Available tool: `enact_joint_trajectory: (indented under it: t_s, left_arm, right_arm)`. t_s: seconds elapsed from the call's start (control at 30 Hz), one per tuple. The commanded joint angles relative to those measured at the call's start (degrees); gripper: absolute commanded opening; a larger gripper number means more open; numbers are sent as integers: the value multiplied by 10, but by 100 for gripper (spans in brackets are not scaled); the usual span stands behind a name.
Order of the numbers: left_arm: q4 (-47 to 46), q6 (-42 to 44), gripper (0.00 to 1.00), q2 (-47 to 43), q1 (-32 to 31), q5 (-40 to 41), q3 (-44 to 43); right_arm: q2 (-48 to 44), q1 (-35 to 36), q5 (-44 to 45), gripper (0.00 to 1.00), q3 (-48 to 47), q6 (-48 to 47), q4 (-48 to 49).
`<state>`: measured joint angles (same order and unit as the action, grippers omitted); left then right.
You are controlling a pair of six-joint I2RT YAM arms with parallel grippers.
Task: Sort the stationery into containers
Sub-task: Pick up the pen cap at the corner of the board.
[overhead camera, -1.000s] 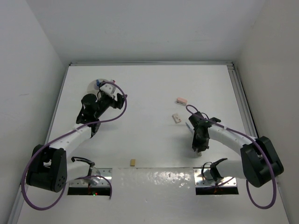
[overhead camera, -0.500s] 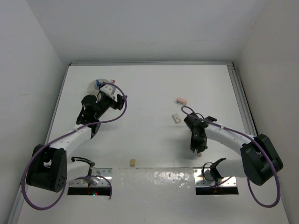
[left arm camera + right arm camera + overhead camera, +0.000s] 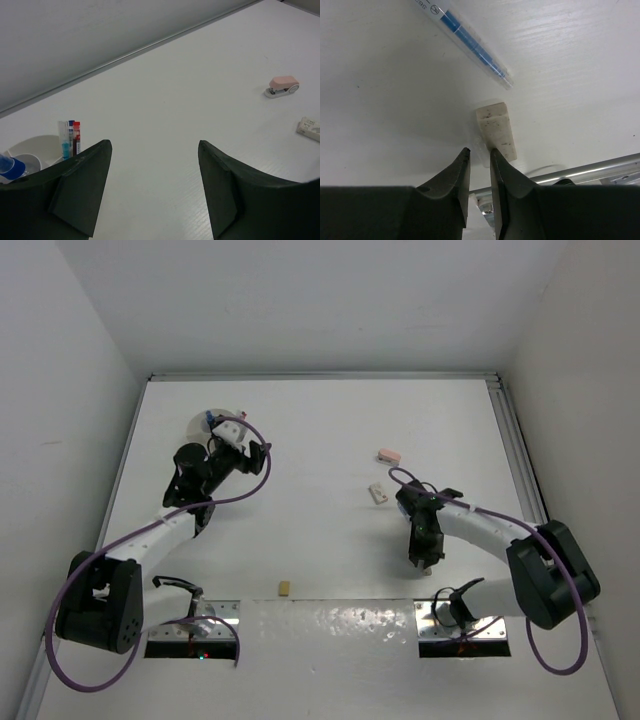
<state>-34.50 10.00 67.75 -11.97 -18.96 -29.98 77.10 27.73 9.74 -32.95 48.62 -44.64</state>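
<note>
**Right gripper risking a glancing pinch on the block**

The right gripper [image 3: 478, 152] is hanging low over the table [image 3: 320, 430] with its jaws narrowed to a slit. Whether they are pinching the faint clear film [image 3: 481, 149] at their tips, I cannot tell. The block [image 3: 496, 131] is lying just past the tips and off the jaws' centre line, touching or almost touching one of them.

Closing from this pose is likely catching only a corner, so the block may be squirting sideways or spinning flat. Pushing forward instead may be shoving it into the blue pen [image 3: 470, 42] lying near beyond it and setting that rolling.

The bowl [image 3: 30, 147] is sitting well apart at the far left, with pens [image 3: 72, 139] standing in it. It is just beside the left gripper [image 3: 152, 165], which is standing wide and empty. A weak grip may be letting go on that long carry, and both arms may be crowding each other at the bowl.
</note>
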Motion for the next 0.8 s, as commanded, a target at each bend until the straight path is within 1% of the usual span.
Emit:
enact_joint_trajectory:
  t_s: [0.0,0.07,0.13,0.2,0.33,0.4,0.53,0.77]
  left_arm:
    - [-21,-9,68,-17,-4,7,2]
    - [-19,-7,68,-17,-5,9,1]
    - [-19,-6,68,-17,-5,10,1]
    - [-20,-6,68,-15,-5,9,0]
    - [-24,-7,68,-11,-5,7,1]
    - [-26,-7,68,-10,-5,5,0]
    - [-26,-8,68,-9,-5,4,1]
    - [-25,-8,68,-11,-4,7,2]
  right_arm:
    - [12,-5,-9,22,11,-9,29]
    - [12,-4,-15,20,21,-7,39]
    - [11,-1,-19,15,24,-1,39]
    - [12,11,-13,15,24,3,32]
    - [18,32,18,27,-8,6,2]
    - [19,46,28,27,-20,6,-10]
    - [26,64,51,22,-51,4,-25]
    - [31,66,59,22,-57,3,-29]
